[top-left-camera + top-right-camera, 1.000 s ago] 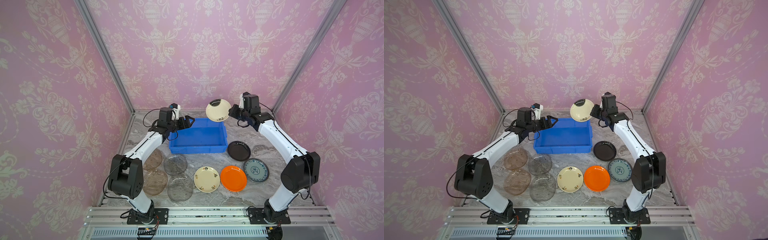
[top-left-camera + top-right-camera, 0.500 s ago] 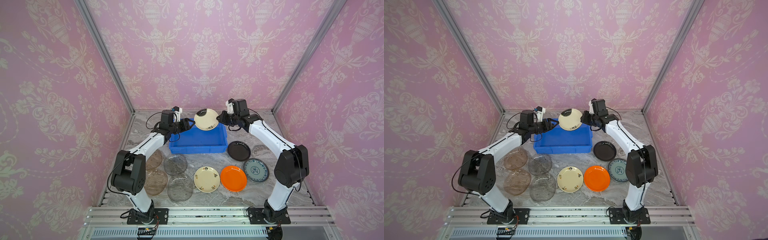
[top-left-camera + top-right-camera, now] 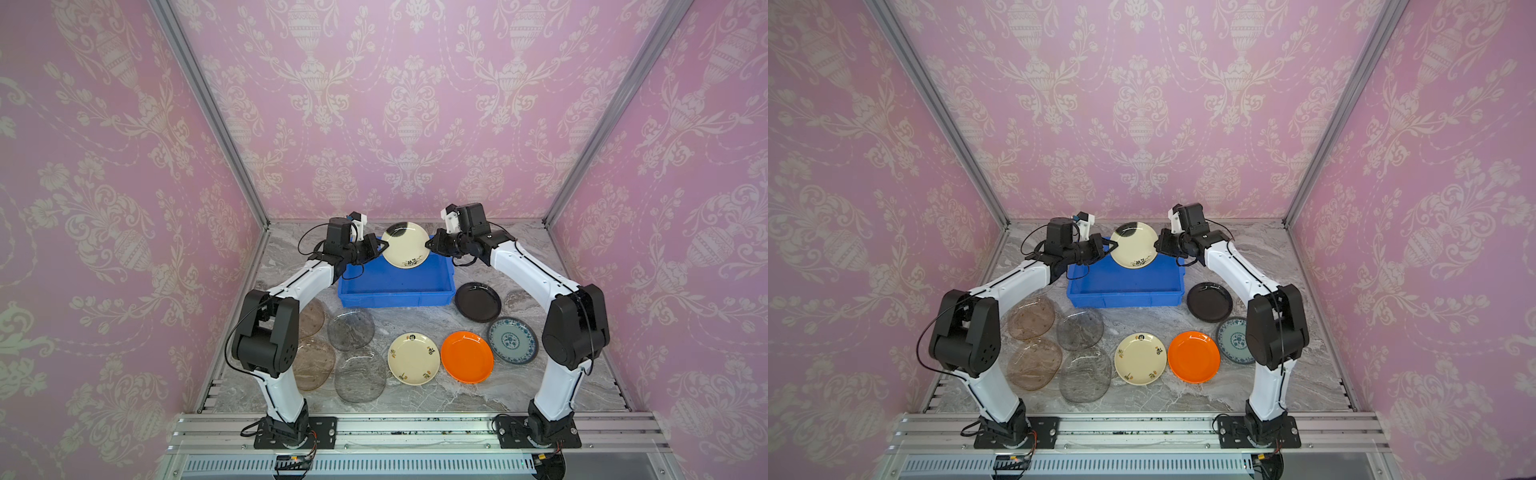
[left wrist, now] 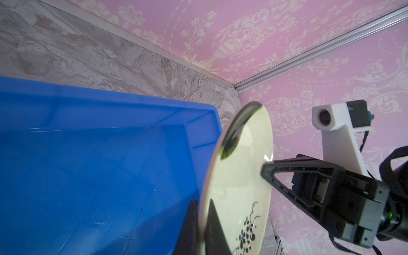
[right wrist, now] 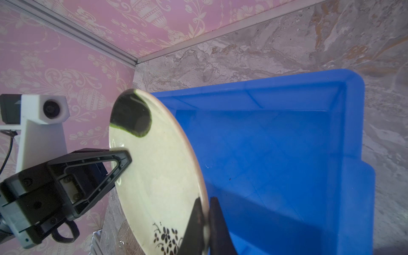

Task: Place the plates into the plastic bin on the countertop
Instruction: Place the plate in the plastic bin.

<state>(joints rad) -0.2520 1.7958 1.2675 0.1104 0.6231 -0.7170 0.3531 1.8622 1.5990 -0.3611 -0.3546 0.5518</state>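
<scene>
The cream plate (image 3: 405,245) hangs between my two grippers, above the far half of the bin (image 3: 395,297), not touching it. It stands tilted on edge, its face turned toward the top cameras. My right gripper (image 3: 430,245) is clamped on its right rim; in the right wrist view the two fingers (image 5: 198,223) pinch the edge beside the dark flower sprig. My left gripper (image 3: 379,249) is clamped on the opposite rim, jaws together on the edge (image 4: 198,220).

A second ago my right gripper alone held this plate, out past the bin's far right corner, and my left gripper stood wide open over the far left corner. Since then the plate has come to the middle of the bin and my left jaws have closed on it.

The plate is glossy, round and shallow, with a black patch at its top edge. The bin is smooth bright blue plastic, rectangular, with a lipped rim. On the veined marble countertop (image 3: 436,399) in front of it lie a black plate (image 3: 478,301), a blue-and-white plate (image 3: 512,340), an orange plate (image 3: 467,356), a second cream plate (image 3: 413,358) and four clear glass plates (image 3: 351,328), two grey and two amber.
</scene>
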